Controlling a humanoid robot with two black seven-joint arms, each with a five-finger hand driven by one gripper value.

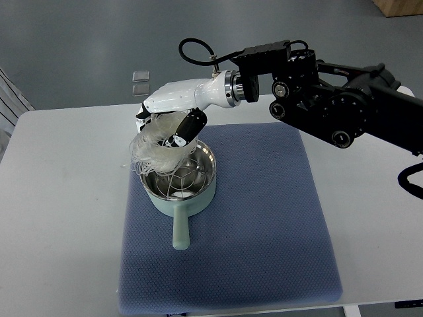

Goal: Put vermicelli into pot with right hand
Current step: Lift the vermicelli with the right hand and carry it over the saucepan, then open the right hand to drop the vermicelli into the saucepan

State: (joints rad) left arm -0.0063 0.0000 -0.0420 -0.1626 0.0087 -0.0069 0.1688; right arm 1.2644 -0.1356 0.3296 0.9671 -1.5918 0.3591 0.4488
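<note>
The right hand (173, 115) is held palm-down over the pot (178, 177) rim; fingers are curled around vermicelli (153, 146).

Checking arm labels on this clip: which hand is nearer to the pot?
Right. The right hand is above the far-left rim of the pot, gripping the vermicelli that hangs over that rim. The left hand is not in view.

Single top view, steep downward look from robot's side, moderately near, table (59, 198) filling most of frame
</note>
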